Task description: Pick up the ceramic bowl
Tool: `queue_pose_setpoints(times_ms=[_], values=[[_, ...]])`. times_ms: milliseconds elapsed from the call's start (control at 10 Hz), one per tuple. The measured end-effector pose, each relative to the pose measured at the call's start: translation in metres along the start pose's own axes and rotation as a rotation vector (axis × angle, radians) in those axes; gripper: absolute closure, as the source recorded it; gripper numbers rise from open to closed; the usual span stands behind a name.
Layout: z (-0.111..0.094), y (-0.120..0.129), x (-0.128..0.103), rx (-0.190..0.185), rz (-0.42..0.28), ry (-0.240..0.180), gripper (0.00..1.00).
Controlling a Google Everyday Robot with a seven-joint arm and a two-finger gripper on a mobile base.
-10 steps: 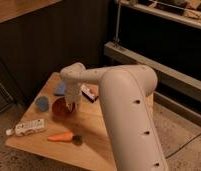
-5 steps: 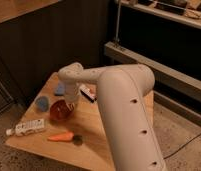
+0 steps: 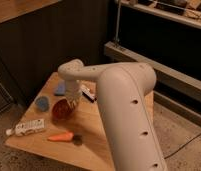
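A: Where is the small round orange-red glossy ceramic bowl [image 3: 61, 108]?

B: It appears tipped, its opening facing left and toward the camera, on or just above the light wooden surface [image 3: 94, 135], left of the middle. Whether it is touching the wood, I cannot tell.

A: And the gripper [image 3: 73, 101]?

B: At the bowl's upper right edge, at the end of the thick white arm [image 3: 119, 95] that fills the right of the view. It seems to touch the rim. The jaws are clamped on the bowl's rim, as far as the dim view allows.

A: What else lies there?

B: A small blue round cup-like object [image 3: 42, 103] just left of the bowl. A blue flat piece [image 3: 60, 89] behind it, near the arm's wrist. A white tube with dark print [image 3: 27, 127] lies near the left front edge. An orange carrot [image 3: 60, 136] lies in front of the bowl, with a small dark round thing [image 3: 77, 140] just to its right. A small white and dark packet [image 3: 87, 93] sits behind the gripper, partly hidden by the arm.
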Motion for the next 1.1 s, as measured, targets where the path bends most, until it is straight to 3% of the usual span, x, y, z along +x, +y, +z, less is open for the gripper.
queue_pose_setpoints(times_ms=[500, 1100], values=[[-0.047, -0.005, 0.006, 0.049, 0.007, -0.039, 1.0], [-0.072, -0.005, 0.012, 0.063, 0.009, -0.066, 1.0]])
